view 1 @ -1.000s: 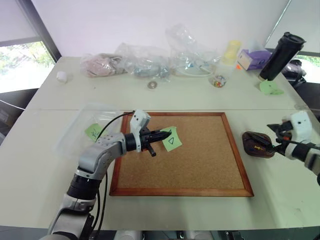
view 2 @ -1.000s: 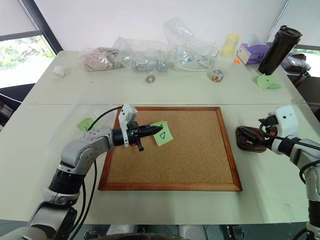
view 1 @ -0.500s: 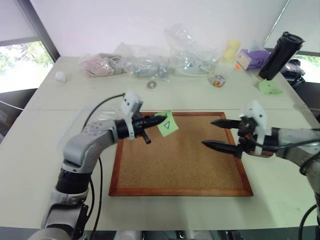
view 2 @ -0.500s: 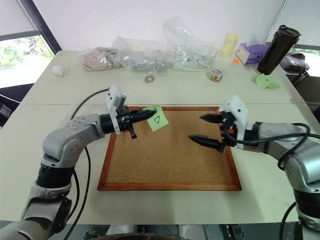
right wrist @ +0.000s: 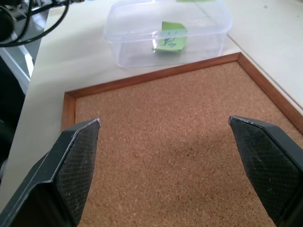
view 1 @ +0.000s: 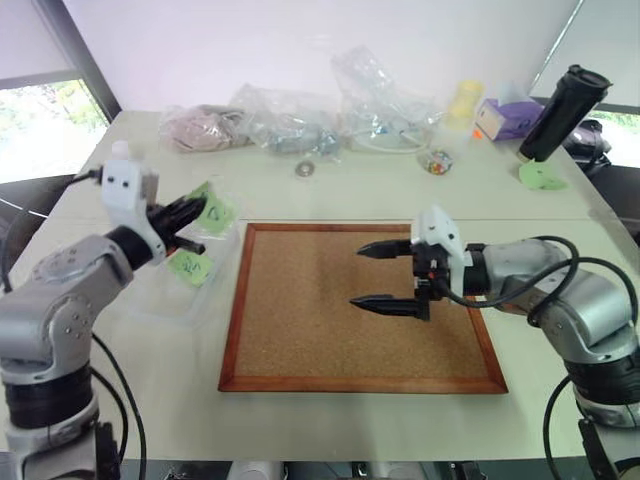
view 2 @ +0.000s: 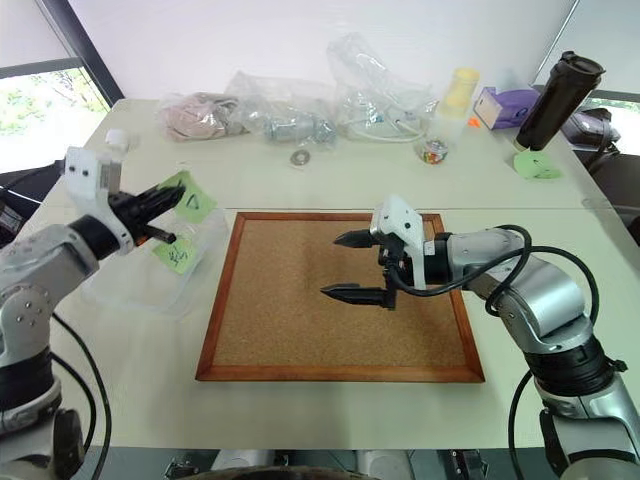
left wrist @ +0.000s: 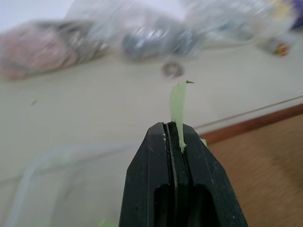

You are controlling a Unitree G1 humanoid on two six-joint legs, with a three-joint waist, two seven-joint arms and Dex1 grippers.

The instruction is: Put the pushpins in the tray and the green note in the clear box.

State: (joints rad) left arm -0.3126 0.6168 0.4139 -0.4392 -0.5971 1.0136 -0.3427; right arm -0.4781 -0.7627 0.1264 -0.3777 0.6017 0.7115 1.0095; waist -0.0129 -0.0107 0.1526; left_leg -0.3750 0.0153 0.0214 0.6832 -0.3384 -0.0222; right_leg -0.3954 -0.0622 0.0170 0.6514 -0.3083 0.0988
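Note:
My left gripper (view 1: 198,208) is shut on the green note (view 1: 214,208), whose drawn triangle faces the camera. It holds the note in the air over the far side of the clear box (view 1: 150,300), left of the cork board. In the left wrist view the green note (left wrist: 177,111) stands edge-on between the shut fingers (left wrist: 199,165). My right gripper (view 1: 357,275) hangs open and empty over the middle of the cork board (view 1: 320,340). The tray is hidden behind my right forearm, and the pushpins are out of view.
A scribbled green note (right wrist: 168,37) lies inside the clear box (right wrist: 132,54). Crumpled plastic bags (view 1: 300,120), a yellow cup (view 1: 462,100), a purple box (view 1: 505,118), a black bottle (view 1: 560,110) and a green paper scrap (view 1: 540,175) line the table's far side.
My left gripper carried the green note left, off the cork board, to above the clear box. My right gripper swung left from the tray to over the board, staying open.

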